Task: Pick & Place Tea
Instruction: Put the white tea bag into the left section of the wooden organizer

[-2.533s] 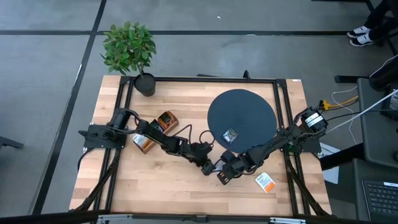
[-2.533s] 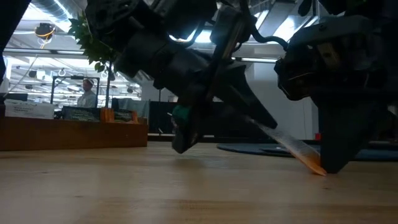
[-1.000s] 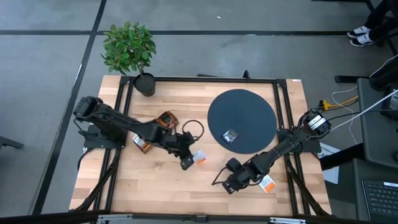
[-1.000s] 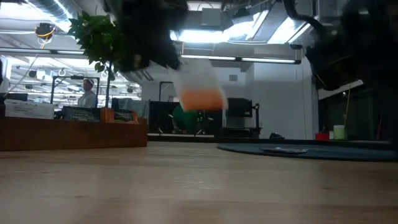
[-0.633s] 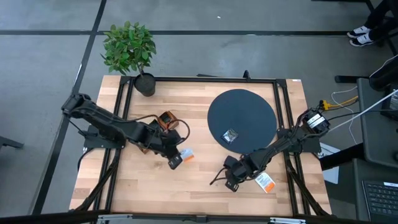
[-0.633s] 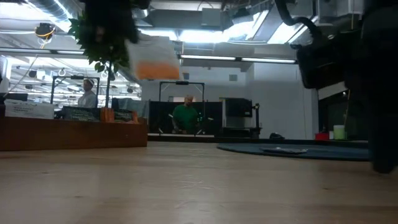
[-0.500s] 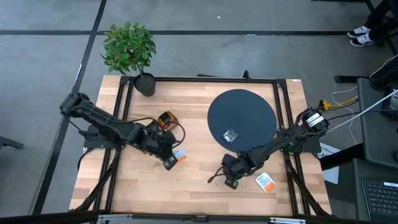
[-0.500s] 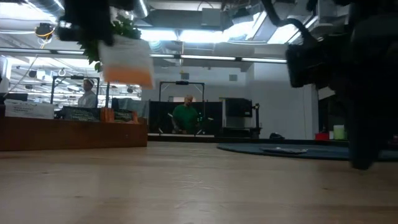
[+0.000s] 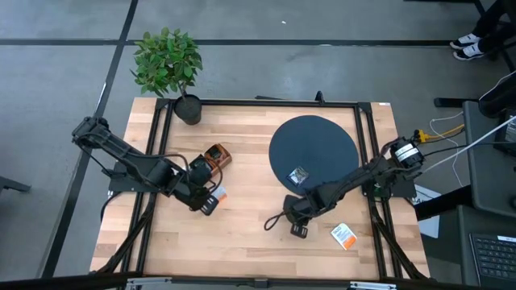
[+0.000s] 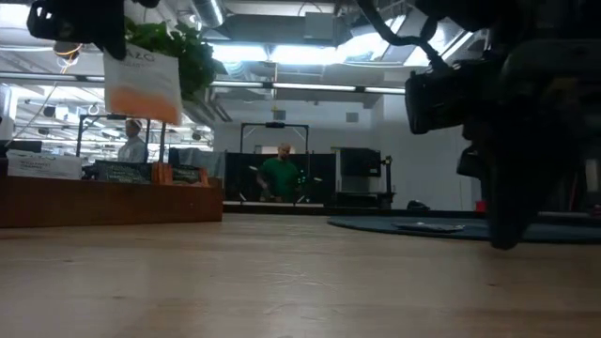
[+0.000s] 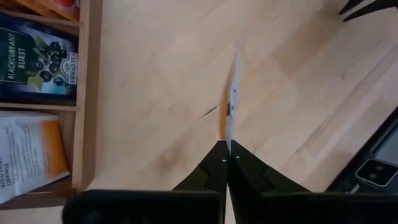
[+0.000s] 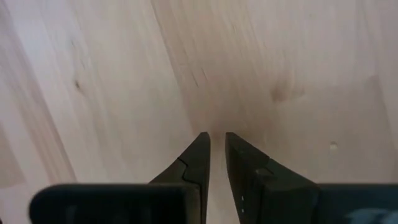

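One "Blackcurrant Burst" sachet [image 11: 40, 57] in wooden box [image 11: 87, 93], left pincer [image 11: 225, 163] pinching white-orange sachet [image 11: 232, 93].

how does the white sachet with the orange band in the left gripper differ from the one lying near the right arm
The white, orange-banded sachet in the left gripper is pinched and carried in the air beside the brown wooden box; the white, orange-banded sachet by the right arm lies flat and untouched on the wooden table, with the empty right gripper nearby. Both look alike.
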Action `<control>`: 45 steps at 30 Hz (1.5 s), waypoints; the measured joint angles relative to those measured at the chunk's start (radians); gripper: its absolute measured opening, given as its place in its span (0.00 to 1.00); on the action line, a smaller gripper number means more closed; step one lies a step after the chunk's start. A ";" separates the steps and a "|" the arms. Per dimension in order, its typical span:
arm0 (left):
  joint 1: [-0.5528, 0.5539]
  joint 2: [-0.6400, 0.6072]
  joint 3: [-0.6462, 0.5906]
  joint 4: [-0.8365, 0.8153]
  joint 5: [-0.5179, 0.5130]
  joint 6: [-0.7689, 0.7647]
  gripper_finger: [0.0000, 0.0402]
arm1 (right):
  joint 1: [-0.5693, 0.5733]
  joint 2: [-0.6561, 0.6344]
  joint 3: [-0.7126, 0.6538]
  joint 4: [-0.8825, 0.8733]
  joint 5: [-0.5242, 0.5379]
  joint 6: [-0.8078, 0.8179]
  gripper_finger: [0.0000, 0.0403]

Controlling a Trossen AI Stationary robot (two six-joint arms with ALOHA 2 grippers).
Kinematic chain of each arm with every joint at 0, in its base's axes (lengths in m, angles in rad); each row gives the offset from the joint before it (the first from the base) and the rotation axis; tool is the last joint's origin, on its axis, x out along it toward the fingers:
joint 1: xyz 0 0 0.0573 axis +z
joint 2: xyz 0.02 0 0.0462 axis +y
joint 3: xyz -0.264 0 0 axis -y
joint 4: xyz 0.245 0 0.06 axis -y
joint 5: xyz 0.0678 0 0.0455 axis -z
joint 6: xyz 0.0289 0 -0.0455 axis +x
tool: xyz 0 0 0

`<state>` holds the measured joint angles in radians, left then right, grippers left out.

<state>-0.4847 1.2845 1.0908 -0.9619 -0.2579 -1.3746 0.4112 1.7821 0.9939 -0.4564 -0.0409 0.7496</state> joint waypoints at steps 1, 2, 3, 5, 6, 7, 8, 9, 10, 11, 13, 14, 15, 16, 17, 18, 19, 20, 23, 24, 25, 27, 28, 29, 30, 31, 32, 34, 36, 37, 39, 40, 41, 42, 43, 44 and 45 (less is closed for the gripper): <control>0.000 -0.001 0.000 0.000 -0.005 0.000 0.00 | -0.004 0.000 0.000 0.002 -0.003 -0.004 0.13; 0.000 -0.001 0.000 -0.002 -0.010 0.000 0.00 | -0.008 0.000 0.000 0.004 -0.003 -0.010 0.13; 0.000 -0.001 0.000 -0.005 -0.010 0.000 0.00 | -0.012 0.000 0.000 0.006 -0.004 -0.015 0.13; 0.000 -0.001 0.000 -0.014 -0.012 -0.002 0.00 | -0.019 0.000 0.000 0.021 -0.005 -0.022 0.13; 0.000 -0.001 0.000 -0.017 -0.014 -0.004 0.00 | -0.022 0.000 0.000 0.032 -0.005 -0.022 0.13; 0.000 -0.001 0.000 -0.022 -0.020 -0.010 0.00 | -0.024 0.000 0.000 0.043 -0.005 -0.022 0.13; 0.000 -0.001 0.000 -0.029 -0.034 -0.019 0.00 | -0.025 0.000 0.000 0.055 -0.005 -0.022 0.13; 0.000 -0.001 0.000 -0.036 -0.050 -0.026 0.00 | -0.026 0.000 0.000 0.066 -0.005 -0.025 0.13; 0.000 -0.001 0.000 -0.041 -0.066 -0.029 0.00 | -0.026 0.000 0.000 0.082 0.000 -0.027 0.13; 0.000 -0.001 0.000 -0.043 -0.079 -0.029 0.00 | -0.026 0.000 0.000 0.098 0.007 -0.027 0.13; 0.000 -0.001 0.000 -0.050 -0.096 -0.029 0.00 | -0.026 0.000 0.000 0.122 0.012 -0.025 0.13; 0.000 -0.001 0.000 -0.053 -0.101 -0.028 0.00 | -0.028 0.000 0.000 0.137 0.012 -0.025 0.13; 0.000 -0.001 0.000 -0.054 -0.106 -0.029 0.00 | -0.029 0.000 0.000 0.153 0.012 -0.025 0.13; 0.001 -0.001 0.000 -0.057 -0.107 -0.028 0.00 | -0.029 0.000 0.000 0.167 0.012 -0.024 0.13; 0.002 -0.001 0.000 -0.061 -0.107 -0.028 0.00 | -0.030 0.000 0.000 0.176 0.012 -0.021 0.13; 0.002 -0.001 0.000 -0.062 -0.107 -0.028 0.00 | -0.030 0.000 0.000 0.184 0.012 -0.019 0.13; 0.002 -0.001 0.000 -0.061 -0.107 -0.028 0.00 | -0.030 0.000 0.000 0.193 0.012 -0.015 0.13; 0.002 -0.001 0.000 -0.062 -0.107 -0.029 0.00 | -0.030 0.000 0.000 0.202 0.012 -0.005 0.13; 0.002 -0.001 0.000 -0.065 -0.107 -0.029 0.00 | -0.030 0.000 0.000 0.209 0.012 0.006 0.13; 0.002 -0.001 0.000 -0.071 -0.107 -0.031 0.00 | -0.030 0.000 0.000 0.209 0.012 0.005 0.13; 0.002 -0.001 0.000 -0.080 -0.107 -0.038 0.00 | -0.030 0.000 0.000 0.209 0.012 0.005 0.13; 0.002 -0.001 0.000 -0.100 -0.107 -0.063 0.00 | -0.030 0.000 0.000 0.208 0.012 0.006 0.13; 0.000 -0.002 0.000 -0.109 -0.106 -0.077 0.00 | -0.030 0.000 0.000 0.208 0.011 0.006 0.13; -0.003 -0.006 0.000 -0.116 -0.104 -0.094 0.00 | -0.030 0.000 0.000 0.208 0.011 0.006 0.13; -0.008 -0.013 0.000 -0.120 -0.104 -0.110 0.00 | -0.030 0.000 0.000 0.206 0.011 0.006 0.13; -0.014 -0.021 0.000 -0.122 -0.108 -0.123 0.00 | -0.030 0.000 0.000 0.203 0.011 0.006 0.13; -0.022 -0.030 0.000 -0.123 -0.113 -0.137 0.00 | -0.030 0.000 0.000 0.200 0.011 0.005 0.13; -0.040 -0.053 0.000 -0.149 -0.130 -0.176 0.00 | -0.030 0.000 0.000 0.199 0.011 0.003 0.13; -0.060 -0.074 0.000 -0.200 -0.143 -0.233 0.00 | -0.030 0.000 0.000 0.196 0.011 -0.006 0.13; -0.071 -0.083 0.000 -0.227 -0.147 -0.267 0.00 | -0.030 0.000 0.000 0.193 0.011 -0.017 0.13; -0.092 -0.100 0.000 -0.290 -0.146 -0.332 0.00 | -0.034 0.000 0.000 0.192 0.010 -0.025 0.13; -0.101 -0.106 0.000 -0.313 -0.141 -0.357 0.00 | -0.036 0.000 0.000 0.191 0.008 -0.028 0.13; -0.109 -0.110 0.000 -0.331 -0.133 -0.376 0.00 | -0.041 0.000 0.000 0.188 -0.001 -0.031 0.13; -0.118 -0.111 0.000 -0.351 -0.119 -0.393 0.00 | -0.045 0.000 0.000 0.185 -0.008 -0.040 0.13; -0.125 -0.112 0.000 -0.370 -0.104 -0.407 0.00 | -0.048 0.000 0.000 0.183 -0.009 -0.045 0.13; -0.131 -0.112 0.000 -0.389 -0.088 -0.423 0.00 | -0.051 0.000 0.000 0.181 -0.009 -0.048 0.13; -0.138 -0.112 0.000 -0.407 -0.074 -0.438 0.00 | -0.054 0.000 0.000 0.180 -0.010 -0.050 0.13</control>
<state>-0.6224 1.1727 1.0908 -1.3690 -0.3316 -1.8122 0.3573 1.7821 0.9939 -0.2765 -0.0510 0.7000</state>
